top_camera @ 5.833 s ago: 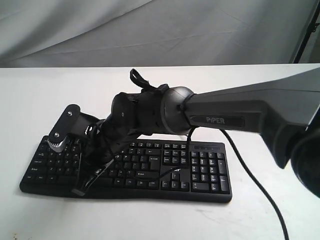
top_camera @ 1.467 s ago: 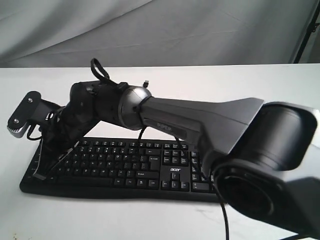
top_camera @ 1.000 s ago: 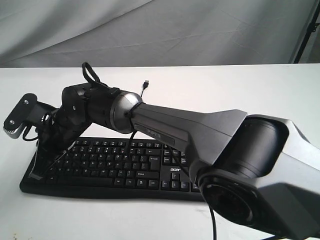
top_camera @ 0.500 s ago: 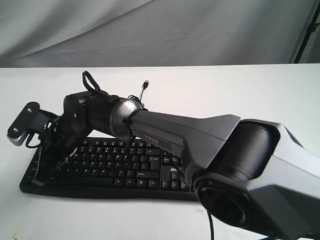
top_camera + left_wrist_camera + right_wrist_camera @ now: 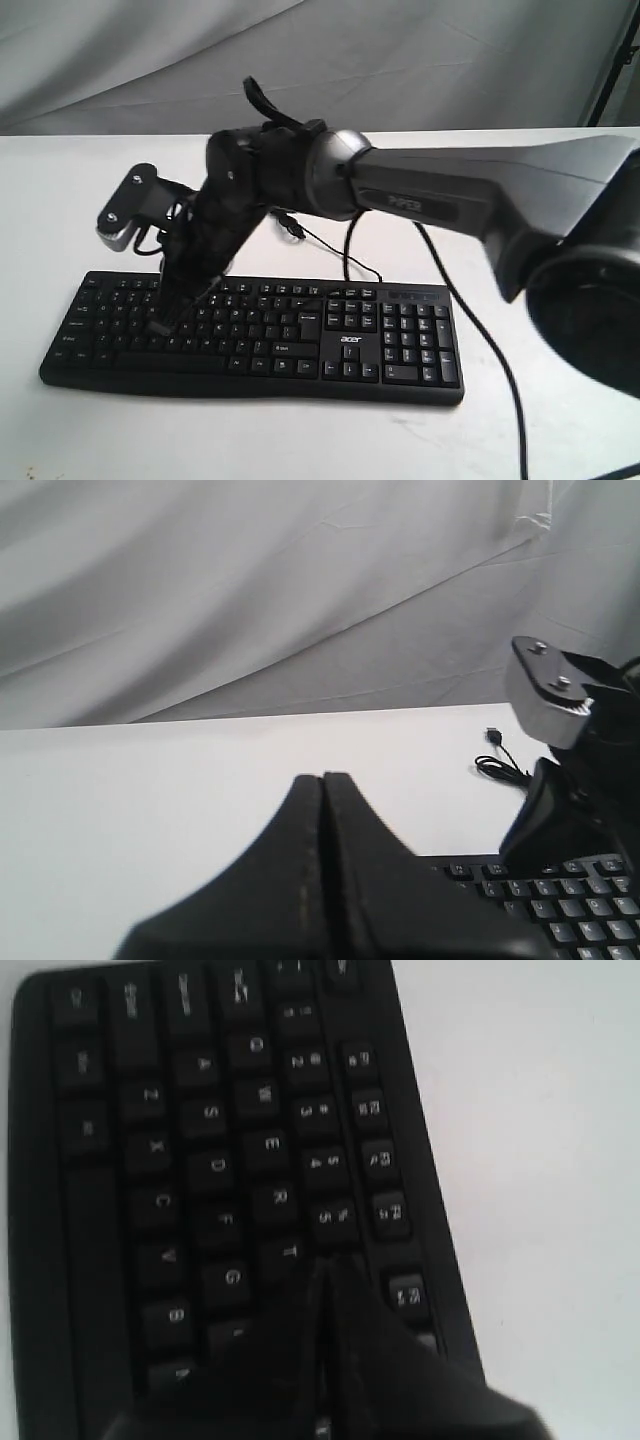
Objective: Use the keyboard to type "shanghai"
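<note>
Here the keyboard point(image 5: 300, 335) lies long-axis left-right, number pad point(image 5: 418, 345) at right.

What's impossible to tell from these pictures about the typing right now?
1. Which key the right gripper is on, or whether it touches: its own tip covers the keys in the right wrist view.
2. Letters on the keyboard: too small in the exterior view.
3. Where the left gripper sits: outside the exterior view.

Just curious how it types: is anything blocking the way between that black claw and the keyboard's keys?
Nothing visible does. The right gripper, shut to a point, is right over bare letter keys of the wide black plastic keyboard.
</note>
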Controlling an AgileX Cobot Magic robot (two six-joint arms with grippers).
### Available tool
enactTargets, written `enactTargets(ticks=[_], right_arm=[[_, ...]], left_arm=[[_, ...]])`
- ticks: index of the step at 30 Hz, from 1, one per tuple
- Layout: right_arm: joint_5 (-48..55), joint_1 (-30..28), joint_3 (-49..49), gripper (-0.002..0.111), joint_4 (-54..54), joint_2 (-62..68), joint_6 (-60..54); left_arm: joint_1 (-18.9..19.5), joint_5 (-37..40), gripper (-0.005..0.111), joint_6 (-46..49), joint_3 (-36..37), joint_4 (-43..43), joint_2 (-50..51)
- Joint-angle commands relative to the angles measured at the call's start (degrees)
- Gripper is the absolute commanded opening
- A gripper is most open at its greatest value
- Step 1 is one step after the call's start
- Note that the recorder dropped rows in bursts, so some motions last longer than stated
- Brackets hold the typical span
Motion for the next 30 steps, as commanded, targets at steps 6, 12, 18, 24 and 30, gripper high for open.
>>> enactTargets(ticks=[6, 12, 18, 24, 30], right_arm=[[-7.99, -3.53, 12.93, 0.0, 16.46, -5.71, -14.6], [-7.76, -3.95, 12.93, 0.0, 16.01, -5.71, -14.97], [-7.71, -4.0, 13.63, 0.0, 16.01, -5.21, -14.97], [-7.84, -4.09, 13.63, 0.0, 15.73, -4.18, -14.97], [-7.74, -4.69, 13.63, 0.0, 15.14, -3.67, -14.61]], left_arm=[[-0.37, -0.34, 0.0, -0.15, 0.1, 0.0, -0.14], [-0.37, -0.34, 0.0, -0.15, 0.1, 0.0, -0.14], [-0.37, -0.34, 0.0, -0.15, 0.1, 0.0, -0.14], [-0.37, -0.34, 0.0, -0.15, 0.1, 0.0, -0.14], [-0.37, -0.34, 0.0, -0.15, 0.1, 0.0, -0.14]])
